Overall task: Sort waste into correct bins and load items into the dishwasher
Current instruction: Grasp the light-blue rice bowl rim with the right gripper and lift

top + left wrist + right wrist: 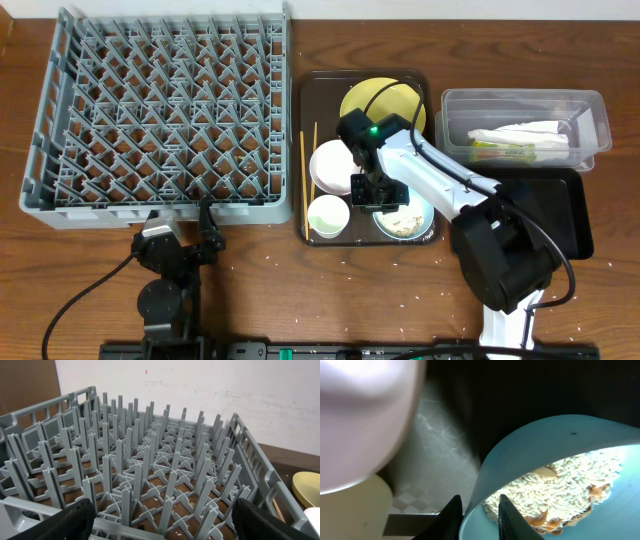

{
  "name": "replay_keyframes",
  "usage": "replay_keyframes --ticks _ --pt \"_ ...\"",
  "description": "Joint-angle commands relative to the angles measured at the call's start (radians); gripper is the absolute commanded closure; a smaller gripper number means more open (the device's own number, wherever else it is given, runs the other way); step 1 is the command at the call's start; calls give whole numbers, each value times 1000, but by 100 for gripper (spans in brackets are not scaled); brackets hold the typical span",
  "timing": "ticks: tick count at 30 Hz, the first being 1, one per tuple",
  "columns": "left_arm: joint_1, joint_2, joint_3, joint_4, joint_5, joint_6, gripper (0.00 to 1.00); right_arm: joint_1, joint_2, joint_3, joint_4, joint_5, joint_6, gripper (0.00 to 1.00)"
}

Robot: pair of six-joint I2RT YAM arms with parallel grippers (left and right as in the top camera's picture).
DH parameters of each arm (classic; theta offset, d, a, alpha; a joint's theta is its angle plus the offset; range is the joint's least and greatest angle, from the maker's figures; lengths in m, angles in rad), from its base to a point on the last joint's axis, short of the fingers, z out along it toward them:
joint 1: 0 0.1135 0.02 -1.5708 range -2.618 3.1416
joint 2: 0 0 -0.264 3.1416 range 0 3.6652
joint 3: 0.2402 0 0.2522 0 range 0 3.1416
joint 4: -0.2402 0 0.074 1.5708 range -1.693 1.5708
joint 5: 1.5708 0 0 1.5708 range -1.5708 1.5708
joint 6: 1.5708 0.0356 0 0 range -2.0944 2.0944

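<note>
We see our right gripper (479, 510) astride the rim of the light blue bowl (545, 445), one finger inside and one outside. It looks not yet clamped, but the view is very close. Rice (555, 485) lies in the bowl. The bowl sits on the brown tray (325, 110). Our left gripper (165, 525) stands wide apart by the dish rack (165, 460).

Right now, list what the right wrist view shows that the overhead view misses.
Only the right wrist view: the right arm's fingers astride the rim of the light blue bowl, one inside and one outside, and beige scraps distinct among the rice. Only overhead: the dish rack, the yellow plate, the chopsticks, and the clear tub holding the napkin and wrapper. Both: that bowl and its rice.
</note>
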Motion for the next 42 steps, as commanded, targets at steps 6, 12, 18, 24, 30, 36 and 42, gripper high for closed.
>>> replay_keyframes --ticks 6,12,18,24,30,36,42 --pt "3 -5 -32 -18 -5 16 12 57 7 -5 2 82 -21 81" --pt "3 -5 -32 -18 -5 16 12 82 15 -6 17 84 -56 74" --pt "3 -5 -32 -18 -5 16 12 85 20 -6 17 84 -56 65" --pt "3 -5 -32 -18 -5 16 12 85 20 -14 22 83 -55 64" --pt "3 -5 -32 -18 -5 16 12 85 20 -27 35 83 -55 65" --pt "3 -5 -32 -18 -5 16 12 85 20 -27 35 83 -55 83" --pt "3 -5 -32 -18 -5 16 12 84 20 -27 24 71 -48 99"
